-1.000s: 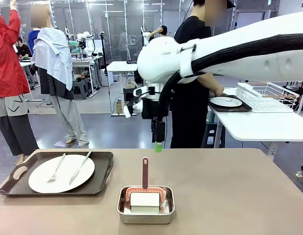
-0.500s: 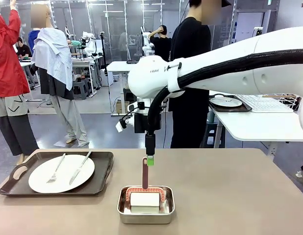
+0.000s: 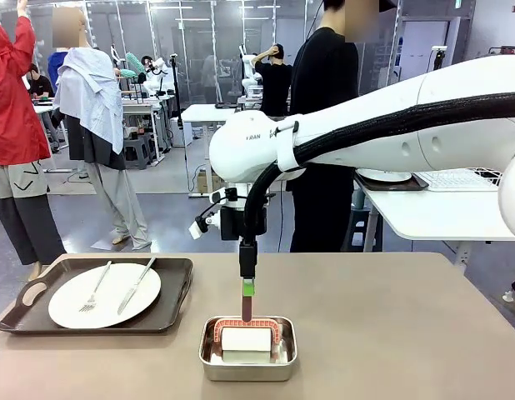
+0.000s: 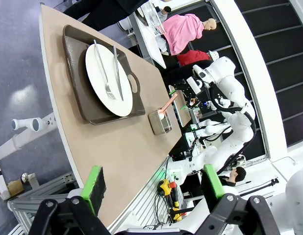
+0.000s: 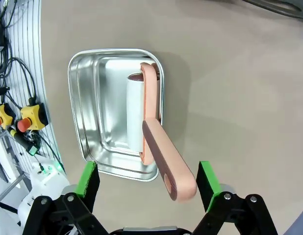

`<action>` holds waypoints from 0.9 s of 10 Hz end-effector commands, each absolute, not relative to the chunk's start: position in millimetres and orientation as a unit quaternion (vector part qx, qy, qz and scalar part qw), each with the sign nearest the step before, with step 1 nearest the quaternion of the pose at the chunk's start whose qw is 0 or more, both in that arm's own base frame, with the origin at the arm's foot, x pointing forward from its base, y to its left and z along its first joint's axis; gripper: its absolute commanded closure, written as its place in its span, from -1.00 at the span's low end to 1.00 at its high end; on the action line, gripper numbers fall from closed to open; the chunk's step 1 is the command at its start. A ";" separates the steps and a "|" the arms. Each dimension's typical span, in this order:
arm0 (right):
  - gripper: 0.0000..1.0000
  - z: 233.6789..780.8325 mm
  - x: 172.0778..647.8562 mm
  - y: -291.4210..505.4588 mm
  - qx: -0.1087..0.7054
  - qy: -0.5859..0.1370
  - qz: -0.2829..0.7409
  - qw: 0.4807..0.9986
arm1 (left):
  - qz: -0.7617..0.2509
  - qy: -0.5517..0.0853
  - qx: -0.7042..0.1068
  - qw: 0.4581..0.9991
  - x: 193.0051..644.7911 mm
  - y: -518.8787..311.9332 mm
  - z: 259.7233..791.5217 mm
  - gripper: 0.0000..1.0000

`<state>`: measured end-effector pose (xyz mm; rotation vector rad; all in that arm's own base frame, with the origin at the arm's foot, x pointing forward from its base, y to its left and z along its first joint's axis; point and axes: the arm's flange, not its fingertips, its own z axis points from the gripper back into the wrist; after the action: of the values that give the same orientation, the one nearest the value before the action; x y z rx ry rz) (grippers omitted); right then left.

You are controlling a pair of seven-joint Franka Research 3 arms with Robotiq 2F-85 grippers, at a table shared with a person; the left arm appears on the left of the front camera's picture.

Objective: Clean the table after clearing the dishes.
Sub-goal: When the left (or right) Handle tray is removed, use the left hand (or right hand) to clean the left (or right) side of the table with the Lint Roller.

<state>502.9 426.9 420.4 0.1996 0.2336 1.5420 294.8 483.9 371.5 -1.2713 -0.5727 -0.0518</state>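
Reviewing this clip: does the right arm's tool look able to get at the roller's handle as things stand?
Probably yes. The right tool is open, and the pink handle standing up from the steel pan already sits between its fingers, with nothing in the way.

The right tool (image 3: pixel 247 288) hides the top of the roller handle (image 3: pixel 247 310).

The front camera looks down at a slant over the table (image 3: pixel 391 308). The right wrist camera looks down, close over the pan (image 5: pixel 85 98); the left one sees this pan from far.
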 end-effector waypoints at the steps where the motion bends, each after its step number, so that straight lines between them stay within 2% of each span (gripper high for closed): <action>1: -1.00 409.4 495.4 425.2 0.086 0.109 0.684 0.716 | -0.025 -0.265 -0.578 0.771 290.5 482.9 370.5 -1.00; 3: -0.95 403.3 493.6 426.7 0.099 0.095 0.682 0.719 | -0.025 -0.265 -0.578 0.771 290.5 482.9 370.5 -1.00; 5: -0.76 398.0 493.6 426.5 0.098 0.097 0.684 0.716 | -0.025 -0.265 -0.578 0.771 290.5 482.9 370.5 -1.00; 6: -0.49 398.1 494.7 425.8 0.100 0.094 0.686 0.715 | -0.025 -0.265 -0.578 0.771 290.5 482.9 370.5 -1.00; 7: -0.38 398.4 494.7 426.0 0.103 0.096 0.687 0.713 | -0.025 -0.265 -0.578 0.771 290.5 482.9 370.5 -1.00; 8: -0.11 398.6 494.2 426.9 0.104 0.096 0.689 0.711 | -0.025 -0.265 -0.578 0.771 290.5 482.9 370.5 -1.00; 9: 0.01 398.7 494.1 427.2 0.104 0.097 0.689 0.710 | -0.025 -0.265 -0.578 0.771 290.5 482.9 370.5 -1.00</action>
<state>502.5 428.7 401.6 0.2107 0.2299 1.5378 294.8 483.9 371.5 -1.2713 -0.5727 -0.0518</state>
